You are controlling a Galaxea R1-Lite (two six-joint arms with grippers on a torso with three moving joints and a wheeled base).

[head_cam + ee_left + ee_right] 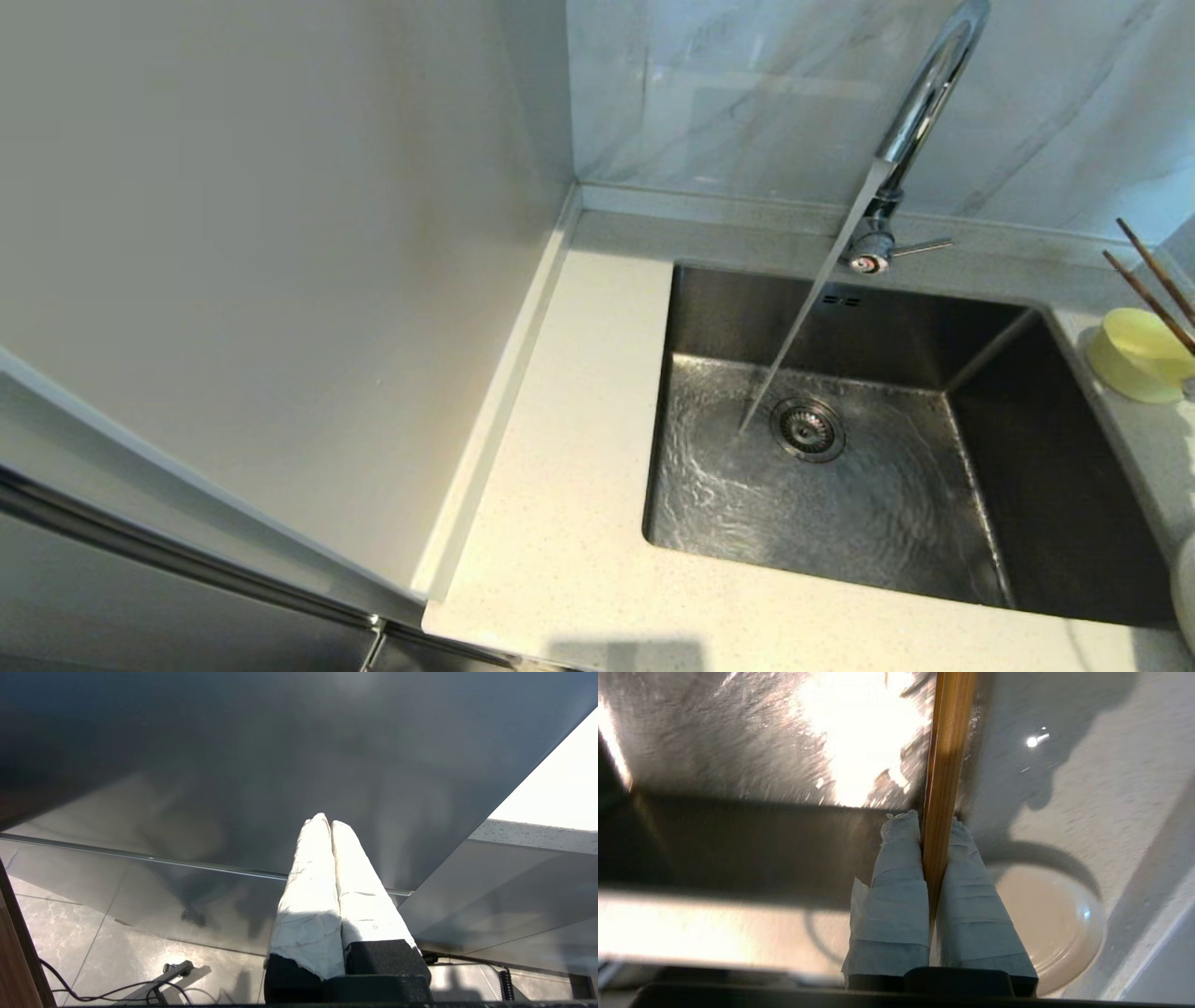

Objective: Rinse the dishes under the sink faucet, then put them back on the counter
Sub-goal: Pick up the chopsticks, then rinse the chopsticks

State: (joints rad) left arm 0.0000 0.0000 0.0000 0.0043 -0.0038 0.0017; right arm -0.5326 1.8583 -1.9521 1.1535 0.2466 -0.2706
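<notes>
Water runs from the chrome faucet (920, 103) into the steel sink (709, 308) and lands beside the drain strainer (808, 429). My right gripper (933, 823) is shut on the brown chopsticks (945, 765), held above the counter at the sink's right edge. In the head view the chopsticks (1158, 273) slant over the pale-yellow bowl (1134, 355) at the far right; the gripper itself is out of that view. The cream plate (1055, 924) lies on the counter under the right gripper. My left gripper (327, 821) is shut and empty, parked low beside a grey panel.
The speckled counter (569, 448) runs left and in front of the sink, bounded by a white side wall (280, 233). The faucet's lever (920, 247) points right. A marble wall (747, 93) stands behind. Cables (117, 991) lie on the floor below the left arm.
</notes>
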